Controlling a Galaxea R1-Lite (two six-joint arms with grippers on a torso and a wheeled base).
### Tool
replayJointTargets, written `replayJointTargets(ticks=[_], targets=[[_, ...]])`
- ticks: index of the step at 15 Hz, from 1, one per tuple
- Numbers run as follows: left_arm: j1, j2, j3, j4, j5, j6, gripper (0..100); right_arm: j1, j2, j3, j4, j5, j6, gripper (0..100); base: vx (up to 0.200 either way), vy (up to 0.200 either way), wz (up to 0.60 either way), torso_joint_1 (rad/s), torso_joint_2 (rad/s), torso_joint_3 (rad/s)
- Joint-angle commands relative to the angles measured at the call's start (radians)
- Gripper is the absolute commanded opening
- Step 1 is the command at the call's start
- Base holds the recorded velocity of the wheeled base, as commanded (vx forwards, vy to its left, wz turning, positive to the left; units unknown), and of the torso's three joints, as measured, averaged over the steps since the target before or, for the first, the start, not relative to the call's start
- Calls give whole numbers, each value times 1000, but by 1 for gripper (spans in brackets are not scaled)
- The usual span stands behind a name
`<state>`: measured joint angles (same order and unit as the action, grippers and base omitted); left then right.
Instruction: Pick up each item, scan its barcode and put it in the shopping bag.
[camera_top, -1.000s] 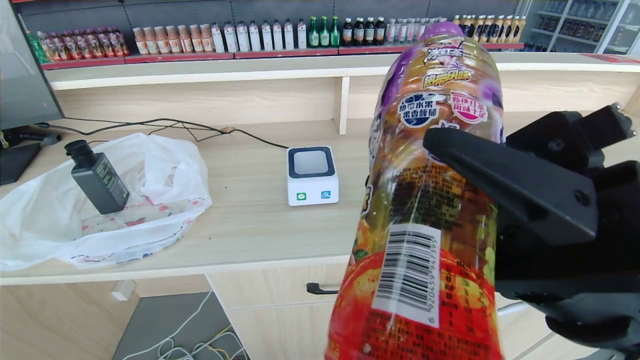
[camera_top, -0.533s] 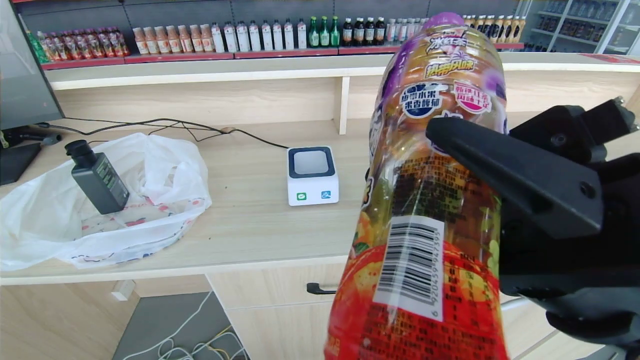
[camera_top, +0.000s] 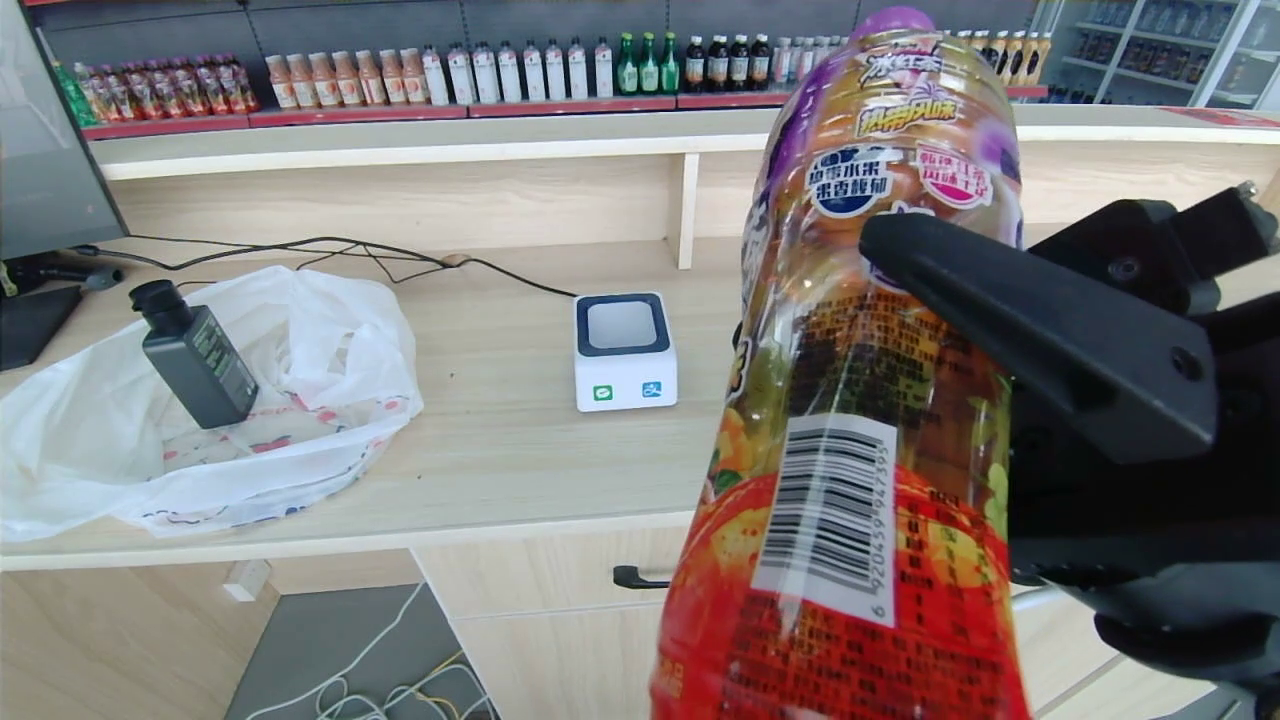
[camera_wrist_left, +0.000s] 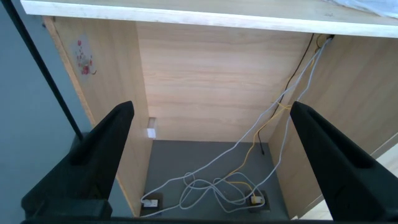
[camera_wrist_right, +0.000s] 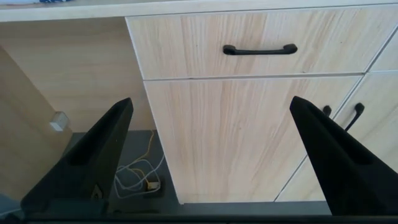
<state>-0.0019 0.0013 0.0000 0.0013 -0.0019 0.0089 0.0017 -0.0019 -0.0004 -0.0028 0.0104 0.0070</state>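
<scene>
Pale wood counter (camera_top: 520, 440): runs across the middle of the head view, with stocked drink shelves behind it along the top edge.

White plastic shopping bag (camera_top: 80, 440): lies spread and slack at the left of the frame, on the counter.

Drink bottle (camera_top: 860, 420): large, with a red and orange label and a purple cap. It is held in the air at right of centre, close to the camera and nearly upright with a slight lean. It is well apart from the bag.

Right gripper (camera_top: 905, 280): at the right of the frame, one black finger crosses the front of the bottle. In the right wrist view its fingers (camera_wrist_right: 93, 155) stand wide apart before a drawer front (camera_wrist_right: 249, 25). Judged to be a broad hold around the bottle's body.

Left gripper (camera_wrist_left: 211, 109): fingers spread wide and holding nothing, aimed into the space under the counter with loose cables (camera_wrist_left: 217, 186) on the floor.

Scanner (camera_top: 625, 350): white box with a dark-framed window facing up, at centre frame on the counter, to the left of the raised bottle.

Dark bottle (camera_top: 198, 362): grey-black and tilted, resting on the bag's plastic. Whether it sits inside the mouth cannot be told.

Barcode (camera_top: 832, 500): white panel on the drink bottle, facing the camera and not the scanner.

Progress, judged: one item is at the bag. The drink bottle is picked up but not yet presented to the scanner. Turning its code to the window and bagging it remain.
</scene>
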Motion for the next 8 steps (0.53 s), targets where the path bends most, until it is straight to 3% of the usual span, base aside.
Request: replayJointTargets(ticks=[1,2,8], targets=[[0,0,0,0,0,0,100,0,2,0,0,0,-1,100,0,0,0,0,0,0],[0,0,0,-1,0,-3,100,0,2,0,0,0,1,100,0,0,0,0,0,0],[0,0,0,0,0,-3,100,0,2,0,0,0,-1,100,0,-200,0,2,4,1]])
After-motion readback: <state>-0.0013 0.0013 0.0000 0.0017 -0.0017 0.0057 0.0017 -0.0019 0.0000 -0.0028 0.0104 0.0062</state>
